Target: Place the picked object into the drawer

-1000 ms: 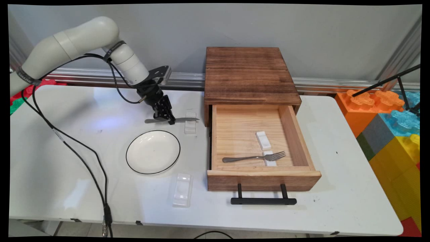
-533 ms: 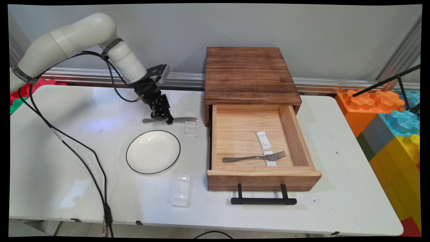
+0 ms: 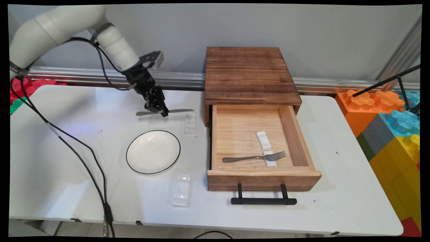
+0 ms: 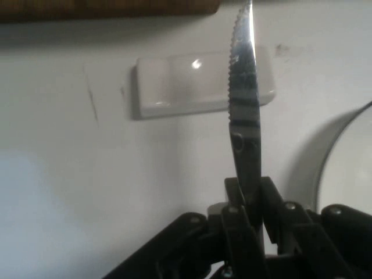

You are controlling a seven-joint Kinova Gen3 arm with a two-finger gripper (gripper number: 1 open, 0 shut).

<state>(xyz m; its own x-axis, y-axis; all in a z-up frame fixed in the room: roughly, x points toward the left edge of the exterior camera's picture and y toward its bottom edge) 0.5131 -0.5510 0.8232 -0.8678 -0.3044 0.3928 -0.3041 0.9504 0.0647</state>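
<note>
My gripper [image 3: 160, 111] is shut on a metal knife [image 3: 179, 110], held level above the table left of the wooden drawer box. In the hand view the serrated knife blade [image 4: 243, 93] rises from between the closed fingers [image 4: 235, 218] of the gripper [image 4: 249, 200] and crosses a white cutlery rest [image 4: 186, 84] on the table below. That same rest [image 3: 190, 123] lies just under the blade tip. The white plate [image 3: 153, 152] with a black rim sits below the gripper, nearer the camera.
The open drawer [image 3: 310, 174] holds a fork [image 3: 254, 157] and two white rests [image 3: 263, 140]. Its black handle [image 3: 263, 201] juts toward the table's front. A clear rest [image 3: 181, 189] lies in front of the plate. Coloured blocks [image 3: 389, 121] stand at right.
The gripper has risen and drawn slightly left with the knife, lifting its blade off the white rest it was lying across.
</note>
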